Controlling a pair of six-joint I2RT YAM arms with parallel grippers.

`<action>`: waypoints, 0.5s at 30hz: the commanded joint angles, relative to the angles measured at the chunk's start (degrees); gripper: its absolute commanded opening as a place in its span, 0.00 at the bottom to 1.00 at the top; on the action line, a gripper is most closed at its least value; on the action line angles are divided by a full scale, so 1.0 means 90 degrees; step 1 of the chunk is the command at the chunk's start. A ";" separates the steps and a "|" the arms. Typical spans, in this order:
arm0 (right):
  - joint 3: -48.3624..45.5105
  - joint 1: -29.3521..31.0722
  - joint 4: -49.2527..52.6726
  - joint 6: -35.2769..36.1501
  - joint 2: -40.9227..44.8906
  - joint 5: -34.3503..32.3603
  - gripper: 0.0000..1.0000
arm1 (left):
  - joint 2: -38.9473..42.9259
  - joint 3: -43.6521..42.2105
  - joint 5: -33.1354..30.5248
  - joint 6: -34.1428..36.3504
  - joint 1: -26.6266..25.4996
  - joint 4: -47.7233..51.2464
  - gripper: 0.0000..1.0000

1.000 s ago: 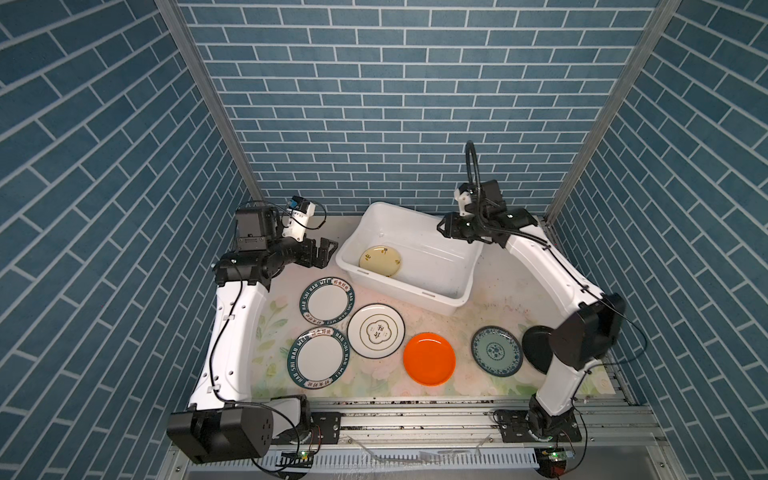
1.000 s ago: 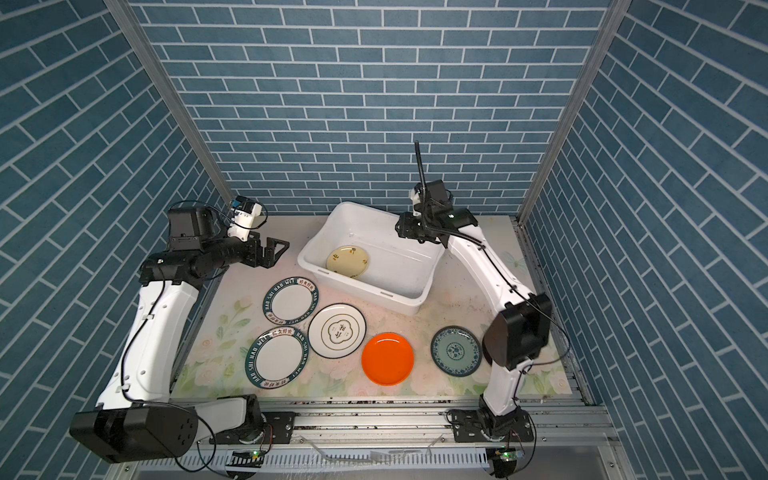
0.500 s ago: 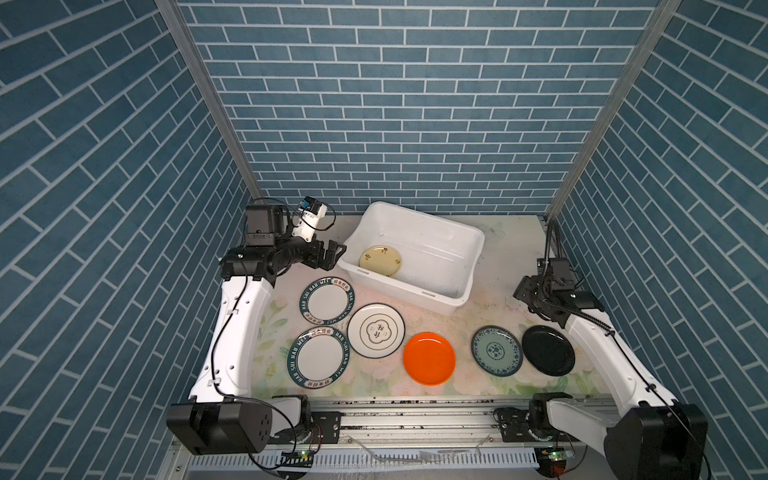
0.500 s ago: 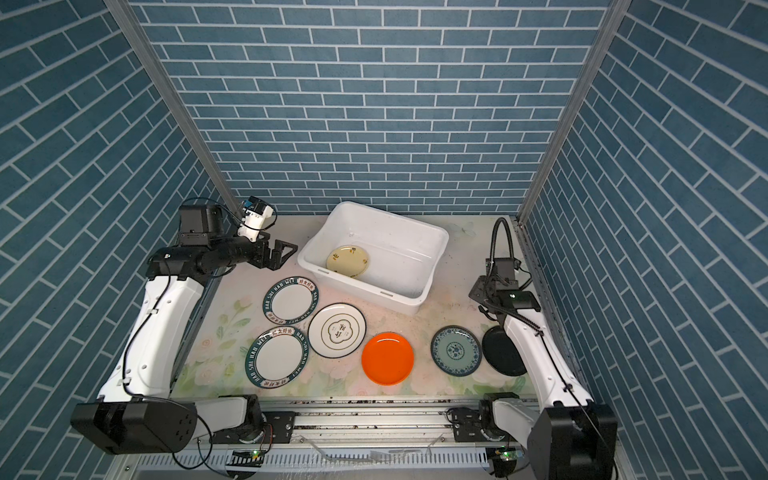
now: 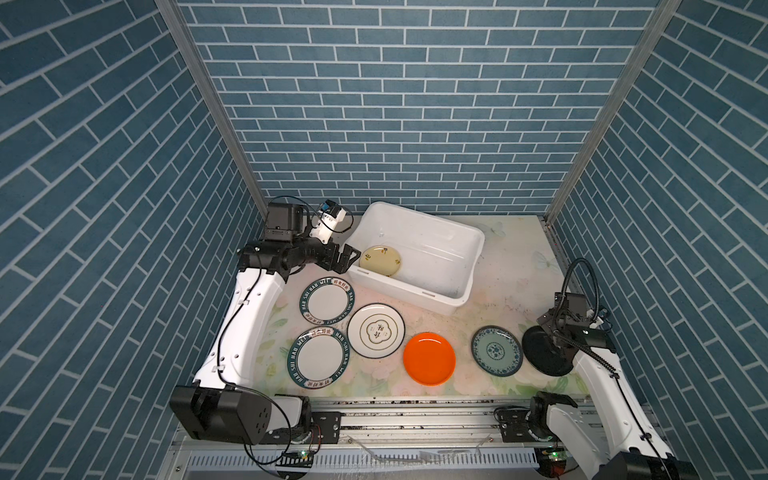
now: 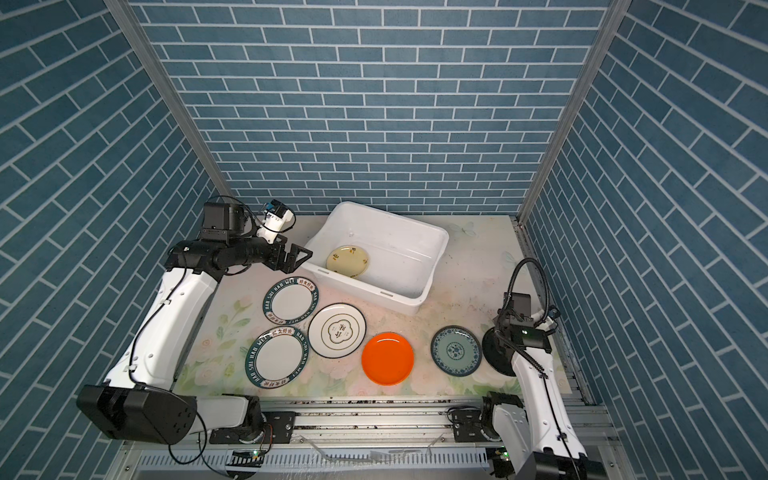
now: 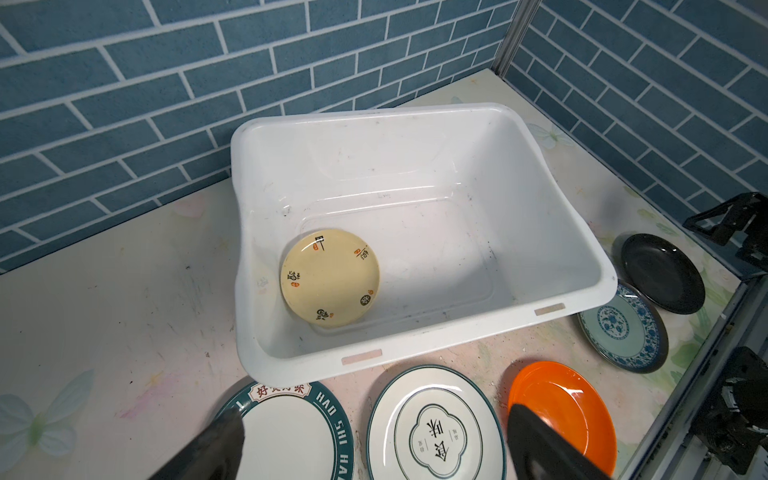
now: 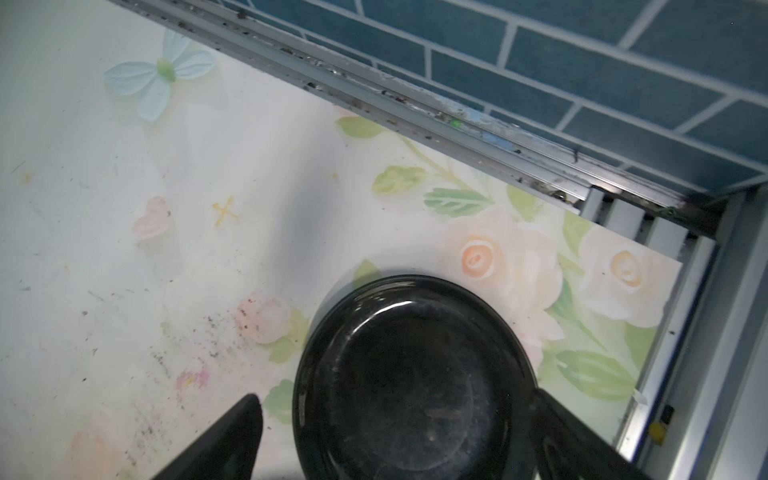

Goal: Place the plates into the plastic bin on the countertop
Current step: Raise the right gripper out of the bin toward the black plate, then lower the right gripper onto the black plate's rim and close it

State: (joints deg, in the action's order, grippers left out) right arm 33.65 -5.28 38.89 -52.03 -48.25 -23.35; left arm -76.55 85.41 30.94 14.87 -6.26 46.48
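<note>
The white plastic bin (image 5: 477,242) (image 7: 573,232) stands at the back of the countertop (image 5: 511,286) with a cream floral plate (image 5: 380,260) (image 7: 330,277) lying inside. In front lie two green-lettered plates (image 5: 327,301) (image 5: 318,356), a green-motif plate (image 5: 375,330), an orange plate (image 5: 429,358), a blue-green plate (image 5: 496,350) and a black plate (image 5: 540,357) (image 8: 411,374). My left gripper (image 5: 349,259) (image 7: 374,415) hovers open and empty at the bin's near-left corner. My right gripper (image 5: 550,330) (image 8: 392,399) hangs open above the black plate, a finger on either side.
Blue brick walls close in the back and both sides. A grey metal rail (image 5: 415,415) runs along the front edge and another rail (image 8: 457,116) along the right edge, close to the black plate. Bare countertop lies right of the bin.
My right arm swung from the bin's back right corner down to the black plate at the front right, its jaws widening. My left gripper moved a little closer to the bin.
</note>
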 commanded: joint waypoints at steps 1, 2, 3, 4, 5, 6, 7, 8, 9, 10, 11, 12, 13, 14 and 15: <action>-0.0125 -0.0230 0.0407 -0.0571 0.0256 -0.0241 0.99 | -0.0044 0.0158 0.0000 0.0047 -0.0051 0.0181 1.00; -0.0152 -0.0337 0.0454 -0.0592 0.0280 -0.0191 0.99 | -0.0073 0.0170 0.0001 0.0054 -0.0054 0.0213 1.00; -0.0163 -0.0454 0.0517 -0.0604 0.0271 -0.0116 0.99 | -0.0099 0.0201 0.0003 0.0062 -0.0065 0.0244 1.00; -0.0181 -0.0559 0.0554 -0.0605 0.0267 -0.0049 0.99 | -0.0124 0.0205 0.0001 0.0066 -0.0066 0.0263 1.00; -0.0193 -0.0667 0.0624 -0.0645 0.0273 -0.0008 0.99 | -0.0150 0.0224 0.0000 0.0061 -0.0066 0.0262 1.00; -0.0211 -0.0793 0.0694 -0.0650 0.0264 0.0082 0.99 | -0.0165 0.0227 0.0000 0.0057 -0.0061 0.0265 1.00; -0.0230 -0.0894 0.0720 -0.0644 0.0281 0.0182 0.99 | -0.0199 0.0250 0.0007 0.0049 -0.0066 0.0275 1.00; -0.0271 -0.1001 0.0727 -0.0635 0.0289 0.0298 0.99 | -0.0235 0.0271 0.0028 0.0037 -0.0066 0.0275 1.00; -0.0307 -0.1106 0.0745 -0.0621 0.0290 0.0424 0.99 | -0.0264 0.0302 0.0046 0.0033 -0.0066 0.0275 0.99; -0.0319 -0.1199 0.0747 -0.0576 0.0292 0.0539 0.99 | -0.0300 0.0323 0.0072 0.0024 -0.0066 0.0284 1.00; -0.0364 -0.1296 0.0754 -0.0531 0.0306 0.0660 0.99 | -0.0330 0.0372 0.0102 0.0018 -0.0066 0.0304 1.00; -0.0395 -0.1364 0.0773 -0.0519 0.0318 0.0733 0.99 | -0.0381 0.0410 0.0116 0.0012 -0.0067 0.0324 1.00; -0.0431 -0.1437 0.0781 -0.0495 0.0335 0.0805 0.99 | -0.0440 0.0457 0.0135 0.0008 -0.0067 0.0351 1.00; -0.0486 -0.1523 0.0750 -0.0445 0.0361 0.0912 0.99 | -0.0482 0.0516 0.0163 0.0008 -0.0075 0.0386 1.00; -0.0538 -0.1593 0.0716 -0.0416 0.0380 0.1017 0.99 | -0.0517 0.0555 0.0181 0.0001 -0.0068 0.0409 1.00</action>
State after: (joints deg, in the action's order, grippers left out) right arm 29.80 -18.31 43.35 -54.76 -45.82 -17.50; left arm -80.36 88.42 31.27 14.83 -6.66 48.51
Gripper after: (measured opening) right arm 0.991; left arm 0.995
